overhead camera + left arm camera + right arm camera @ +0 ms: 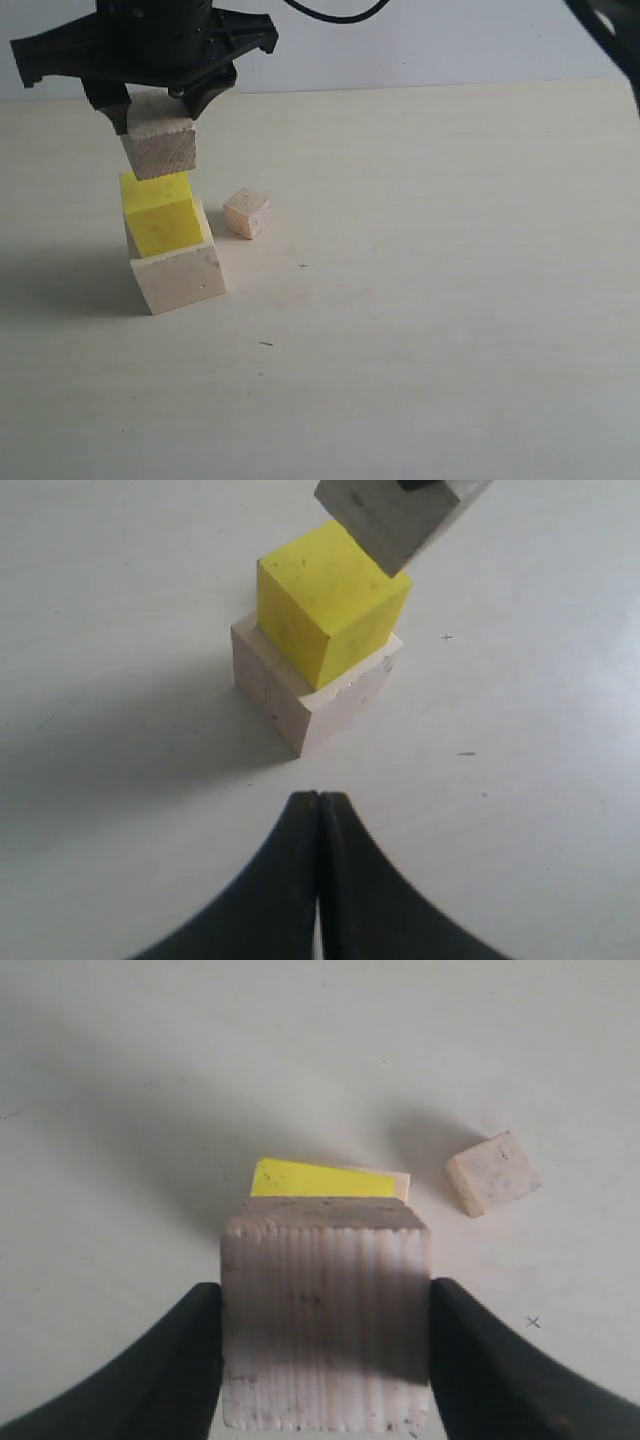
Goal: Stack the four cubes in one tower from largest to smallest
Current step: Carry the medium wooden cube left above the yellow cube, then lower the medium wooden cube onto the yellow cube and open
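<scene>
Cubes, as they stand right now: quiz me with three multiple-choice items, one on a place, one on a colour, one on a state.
1. Where is the smallest cube? A held in the air; B on the table, apart from the others; C on top of another cube.
2. What colour is the cube on the largest cube? A yellow; B pink; C brown.
3. The left end effector is: A open; B shut, empty; C shut on a cube.
Answers: 1 B, it lies on bare table beside the largest cube. 2 A, the yellow cube sits on it. 3 B, its jaws meet with nothing between; the right end effector grips the brown cube.
</scene>
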You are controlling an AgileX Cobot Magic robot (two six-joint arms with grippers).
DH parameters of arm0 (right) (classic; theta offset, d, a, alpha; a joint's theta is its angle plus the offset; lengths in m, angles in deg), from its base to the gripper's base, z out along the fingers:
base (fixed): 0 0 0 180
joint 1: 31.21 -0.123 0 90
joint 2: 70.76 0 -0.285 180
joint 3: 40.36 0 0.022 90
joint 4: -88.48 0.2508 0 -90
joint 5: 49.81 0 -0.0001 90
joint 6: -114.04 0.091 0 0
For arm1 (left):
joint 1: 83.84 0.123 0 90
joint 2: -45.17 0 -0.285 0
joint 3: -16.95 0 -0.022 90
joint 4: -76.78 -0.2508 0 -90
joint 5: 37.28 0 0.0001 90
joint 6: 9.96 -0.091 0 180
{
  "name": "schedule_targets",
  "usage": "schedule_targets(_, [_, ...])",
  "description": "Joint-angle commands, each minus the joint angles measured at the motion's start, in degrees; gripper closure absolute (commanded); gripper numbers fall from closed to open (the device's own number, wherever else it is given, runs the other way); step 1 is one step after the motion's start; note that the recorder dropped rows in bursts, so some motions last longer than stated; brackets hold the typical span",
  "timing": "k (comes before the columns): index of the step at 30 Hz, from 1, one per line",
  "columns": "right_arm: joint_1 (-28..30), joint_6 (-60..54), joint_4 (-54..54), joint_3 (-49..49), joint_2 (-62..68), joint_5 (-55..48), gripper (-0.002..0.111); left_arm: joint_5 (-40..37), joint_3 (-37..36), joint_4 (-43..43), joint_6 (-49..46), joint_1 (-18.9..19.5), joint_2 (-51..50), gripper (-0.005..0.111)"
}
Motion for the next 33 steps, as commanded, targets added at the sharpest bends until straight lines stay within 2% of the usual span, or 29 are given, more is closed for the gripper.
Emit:
schedule_targets(1, [-0.3,-1.0,-0.2,0.7,0.7,0.1,0.108,0.7,-0.2,0.7,-0.1,-0.4,0.2,0.107])
schedule_targets(33, [-0.6,-1.0,-1.8,0.8,2.4,5.0,0.108,0.7,-0.2,1.2,-0.1,-0.4,0.2,0.107])
